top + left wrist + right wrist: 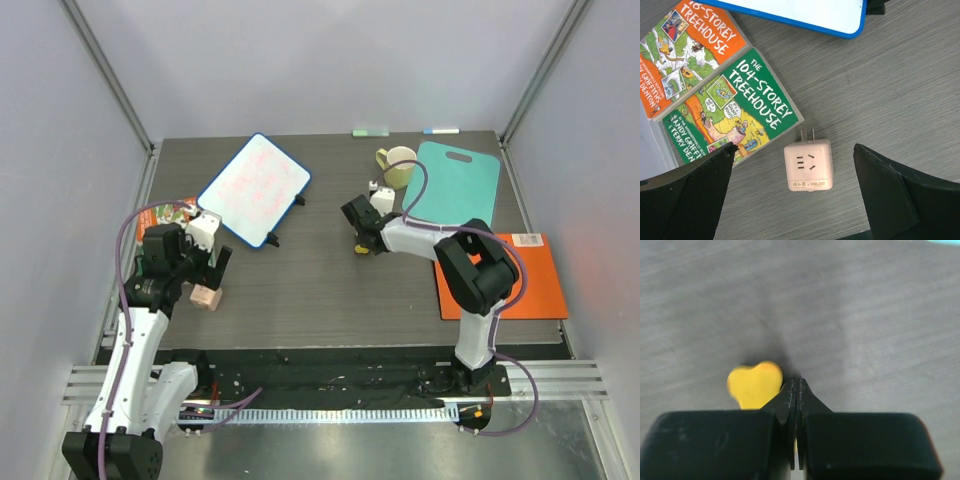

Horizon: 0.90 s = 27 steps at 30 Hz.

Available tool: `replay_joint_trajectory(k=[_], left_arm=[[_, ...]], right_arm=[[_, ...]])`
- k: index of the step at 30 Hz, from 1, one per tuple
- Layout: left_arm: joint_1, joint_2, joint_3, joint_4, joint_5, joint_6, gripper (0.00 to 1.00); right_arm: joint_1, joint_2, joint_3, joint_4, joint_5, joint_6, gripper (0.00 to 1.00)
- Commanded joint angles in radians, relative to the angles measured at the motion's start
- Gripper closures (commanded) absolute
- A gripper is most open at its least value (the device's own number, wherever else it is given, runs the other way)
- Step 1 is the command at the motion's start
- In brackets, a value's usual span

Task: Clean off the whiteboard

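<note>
The right hand (796, 387), pressed together just beside the small yellow rounded lump (754, 384), should spread and straddle it squarely before wiping the white blue-rimmed whiteboard (255, 188); the left hand (208, 268) gapes wide.

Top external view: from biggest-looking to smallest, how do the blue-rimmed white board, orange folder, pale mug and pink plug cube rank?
1. Flat orange rectangular folder, partly behind the right arm
2. White blue-rimmed whiteboard
3. Pale yellow mug
4. Small pink plug cube

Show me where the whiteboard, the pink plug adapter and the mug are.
whiteboard (255, 190), top view, middle of its white face.
plug adapter (808, 165), left wrist view, its socket face.
mug (398, 168), top view, its body.
</note>
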Motion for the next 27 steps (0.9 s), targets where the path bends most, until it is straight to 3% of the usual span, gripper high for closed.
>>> replay_joint_trajectory(k=[1, 8, 9, 12, 17, 20, 21, 27], left_arm=[[-0.001, -0.011, 0.045, -0.006, -0.019, 0.007, 0.00], [-0.002, 0.002, 0.019, 0.023, -0.049, -0.004, 0.00], [-0.002, 0.003, 0.018, 0.026, -0.046, -0.008, 0.00], [-0.001, 0.006, 0.016, 0.023, -0.022, -0.007, 0.00], [-0.002, 0.015, 0.008, 0.037, -0.020, -0.022, 0.00], [-0.001, 0.022, 0.005, 0.033, -0.006, -0.021, 0.00], [-0.001, 0.025, 0.007, 0.030, -0.003, -0.018, 0.00], [-0.001, 0.057, 0.005, 0.017, -0.003, -0.014, 0.00]], right_arm=[[-0.010, 0.072, 0.123, -0.023, -0.010, -0.083, 0.99], [-0.008, 0.005, 0.109, -0.075, 0.089, -0.098, 0.96], [-0.008, -0.015, 0.098, -0.078, 0.102, -0.106, 0.66], [-0.010, -0.109, 0.040, -0.072, 0.125, -0.103, 0.14], [-0.008, -0.251, -0.067, 0.031, 0.055, -0.169, 0.10], [-0.010, -0.284, -0.126, 0.147, -0.094, -0.250, 0.10], [-0.010, -0.278, -0.133, 0.187, -0.176, -0.267, 0.10], [-0.007, -0.129, -0.045, 0.131, -0.309, -0.347, 0.13]])
